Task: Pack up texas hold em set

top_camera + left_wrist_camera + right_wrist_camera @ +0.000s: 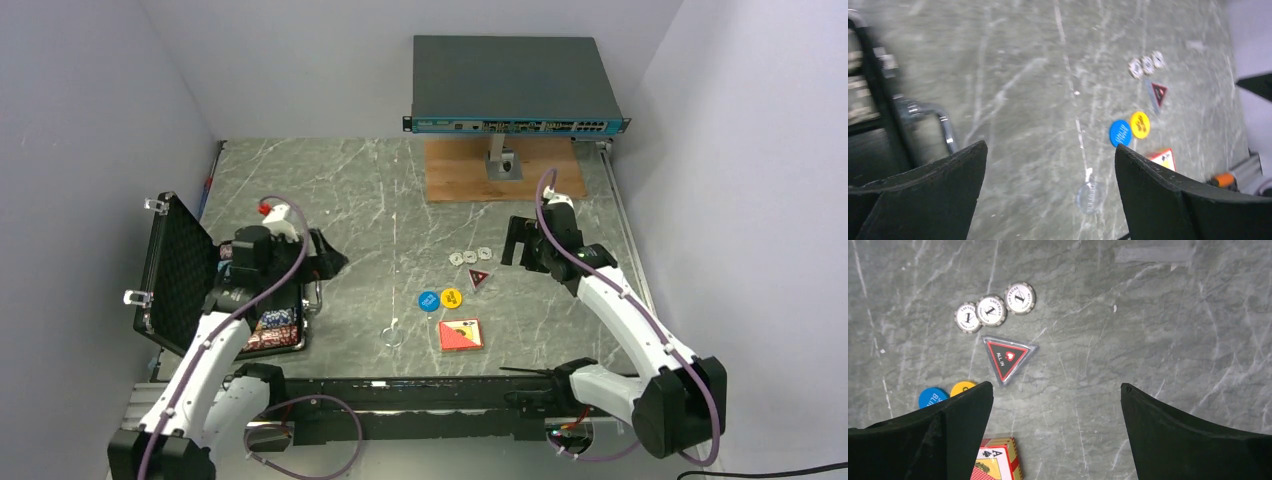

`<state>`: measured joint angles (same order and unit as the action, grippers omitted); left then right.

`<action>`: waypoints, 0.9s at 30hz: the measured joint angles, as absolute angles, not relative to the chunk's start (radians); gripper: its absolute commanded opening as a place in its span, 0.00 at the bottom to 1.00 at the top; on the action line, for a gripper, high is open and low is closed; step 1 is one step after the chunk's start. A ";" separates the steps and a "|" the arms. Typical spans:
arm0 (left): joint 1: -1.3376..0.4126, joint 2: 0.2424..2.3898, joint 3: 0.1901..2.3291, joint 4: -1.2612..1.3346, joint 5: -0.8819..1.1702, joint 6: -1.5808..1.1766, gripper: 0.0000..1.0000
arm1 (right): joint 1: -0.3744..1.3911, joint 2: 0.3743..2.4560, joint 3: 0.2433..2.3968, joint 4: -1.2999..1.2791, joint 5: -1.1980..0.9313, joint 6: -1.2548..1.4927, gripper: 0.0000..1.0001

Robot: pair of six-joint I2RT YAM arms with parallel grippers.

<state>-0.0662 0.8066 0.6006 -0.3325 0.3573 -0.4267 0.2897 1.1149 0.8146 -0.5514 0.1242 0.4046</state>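
Eight loose pieces lie on the desk (pixel 350 190): three chips (pixel 470 257), triangle (pixel 479 278), blue disc (pixel 428 300), yellow disc (pixel 451 297), clear disc, card box (pixel 460 334). Case (pixel 180 275) sits open at left; none of these packed yet. Left hand (pixel 1050 150) and right hand (pixel 1055 387) both spread wide, empty.

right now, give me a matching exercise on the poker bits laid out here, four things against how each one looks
Things:
1. triangle token
2. grey chips
3. card box
4. briefcase

Descriptions:
A. open, foam lid raised
B. red and yellow, an ace on it
C. red and black, marked ALL IN
D. three in a row, each marked 1

Pairs: 1-C, 2-D, 3-B, 4-A
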 measured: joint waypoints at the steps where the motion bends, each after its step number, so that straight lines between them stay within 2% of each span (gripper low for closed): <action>1: -0.123 0.817 0.597 -0.312 0.361 -0.430 0.99 | 0.290 1.096 0.815 -0.554 0.130 0.408 1.00; 9: -0.564 0.966 0.561 -0.115 0.283 -0.438 0.99 | 0.290 1.051 0.820 -0.580 0.153 0.415 1.00; 13: -0.838 1.167 0.618 -0.073 0.189 -0.345 0.99 | 0.290 0.913 0.818 -0.577 0.182 0.412 1.00; 16: -0.984 1.355 0.748 -0.085 0.139 -0.239 0.99 | 0.290 0.796 0.817 -0.576 0.209 0.415 1.00; 21: -1.082 1.610 0.963 -0.103 0.094 -0.098 0.99 | 0.290 0.620 0.806 -0.583 0.252 0.437 1.00; 27: -1.120 1.807 1.141 -0.187 0.082 0.033 0.99 | 0.290 0.505 0.806 -0.601 0.256 0.449 1.00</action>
<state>-1.1198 1.8069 1.1412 -0.1875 0.0822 0.0326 0.2905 0.5045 0.8062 -0.6006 0.2558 0.4492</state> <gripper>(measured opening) 0.990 0.999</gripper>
